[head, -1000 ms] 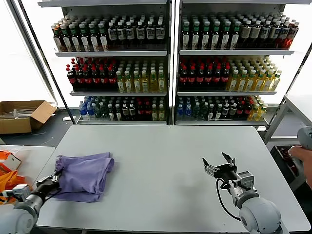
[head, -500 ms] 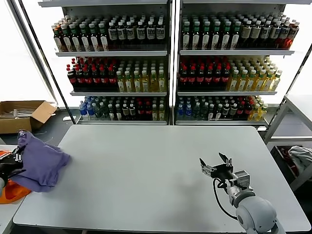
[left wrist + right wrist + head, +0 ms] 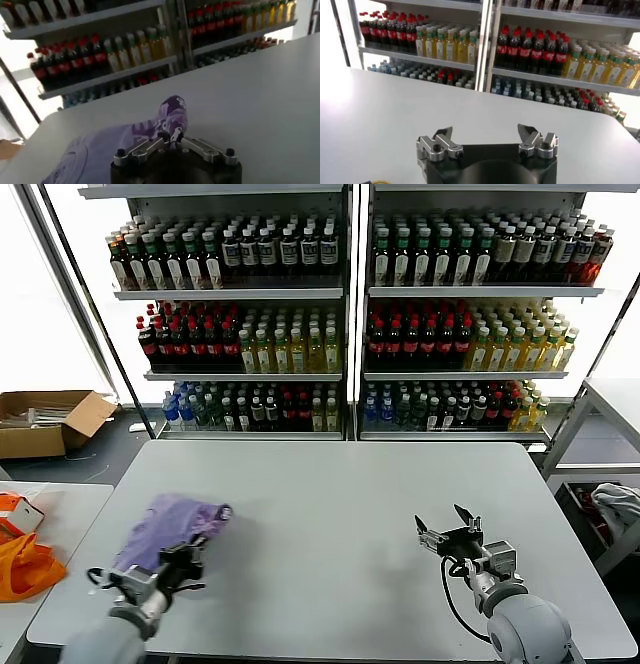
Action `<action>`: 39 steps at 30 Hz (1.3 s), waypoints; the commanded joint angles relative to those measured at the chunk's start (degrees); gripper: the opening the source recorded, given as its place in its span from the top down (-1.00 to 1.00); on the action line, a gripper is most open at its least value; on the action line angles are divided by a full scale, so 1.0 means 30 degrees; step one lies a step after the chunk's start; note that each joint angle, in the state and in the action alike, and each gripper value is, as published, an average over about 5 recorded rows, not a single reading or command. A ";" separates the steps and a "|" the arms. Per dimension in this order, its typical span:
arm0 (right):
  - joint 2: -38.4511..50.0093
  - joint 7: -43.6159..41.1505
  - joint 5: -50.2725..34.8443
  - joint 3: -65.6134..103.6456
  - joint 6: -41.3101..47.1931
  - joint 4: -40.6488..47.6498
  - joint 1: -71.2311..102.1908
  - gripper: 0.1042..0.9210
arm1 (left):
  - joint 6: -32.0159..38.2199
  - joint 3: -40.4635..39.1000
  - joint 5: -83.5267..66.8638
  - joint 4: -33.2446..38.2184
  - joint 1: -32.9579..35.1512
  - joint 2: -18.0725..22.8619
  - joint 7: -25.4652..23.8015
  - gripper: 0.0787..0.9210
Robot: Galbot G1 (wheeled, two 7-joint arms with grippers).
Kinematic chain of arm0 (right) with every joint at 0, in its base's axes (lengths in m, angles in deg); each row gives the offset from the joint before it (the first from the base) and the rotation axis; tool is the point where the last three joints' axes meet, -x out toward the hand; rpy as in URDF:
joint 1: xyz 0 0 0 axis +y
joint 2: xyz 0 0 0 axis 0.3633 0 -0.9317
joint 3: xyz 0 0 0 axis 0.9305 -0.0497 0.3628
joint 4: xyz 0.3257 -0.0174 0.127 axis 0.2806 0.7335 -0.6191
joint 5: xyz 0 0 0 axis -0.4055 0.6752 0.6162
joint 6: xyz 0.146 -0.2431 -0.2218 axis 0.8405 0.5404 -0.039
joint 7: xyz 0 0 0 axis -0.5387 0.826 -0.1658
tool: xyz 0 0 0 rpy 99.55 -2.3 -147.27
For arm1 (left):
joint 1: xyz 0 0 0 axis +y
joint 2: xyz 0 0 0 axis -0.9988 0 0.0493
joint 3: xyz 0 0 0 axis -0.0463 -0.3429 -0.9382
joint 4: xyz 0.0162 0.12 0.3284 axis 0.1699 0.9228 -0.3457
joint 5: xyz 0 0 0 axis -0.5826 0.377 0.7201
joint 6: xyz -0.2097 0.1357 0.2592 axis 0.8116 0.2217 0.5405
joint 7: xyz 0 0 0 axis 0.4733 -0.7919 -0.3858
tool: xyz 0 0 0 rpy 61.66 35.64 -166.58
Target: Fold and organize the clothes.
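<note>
The lavender T-shirt (image 3: 165, 526) lies bunched at the front left of the grey table (image 3: 330, 514). Its dark purple print shows on the raised fold in the left wrist view (image 3: 172, 112). My left gripper (image 3: 188, 556) is at the shirt's near edge, its fingers pinched shut on a fold of the cloth (image 3: 169, 136). My right gripper (image 3: 446, 530) hovers low over the right part of the table, open and empty; in the right wrist view (image 3: 487, 136) its jaws stand wide apart.
An orange bag (image 3: 22, 564) lies on a side table at the far left. A cardboard box (image 3: 45, 419) sits on the floor at the left. Shelves of bottles (image 3: 340, 314) stand behind the table. A grey-white cloth (image 3: 618, 506) lies at the right edge.
The left arm swung the shirt off to the far left over the orange bag, then brought it back onto the table's front left, more bunched. The right gripper barely moved.
</note>
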 commanded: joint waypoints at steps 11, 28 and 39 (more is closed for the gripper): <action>-0.0427 0.0015 0.0459 -0.0443 0.0105 -0.0051 0.0079 -0.76 | -0.0845 -0.6363 -0.6208 -0.1005 -0.5069 0.4094 0.2205 0.92; -0.0925 0.1646 -0.4302 -0.3120 0.0611 0.1017 -0.1755 -0.76 | -0.0088 -0.4415 -0.6155 0.0483 -0.4621 0.4062 0.3334 -0.18; 0.0222 0.4340 -0.8750 -0.8303 0.0843 0.1290 -0.4710 -0.76 | -0.2145 -0.2197 -0.2381 0.0520 -0.3548 0.3709 0.5746 -0.75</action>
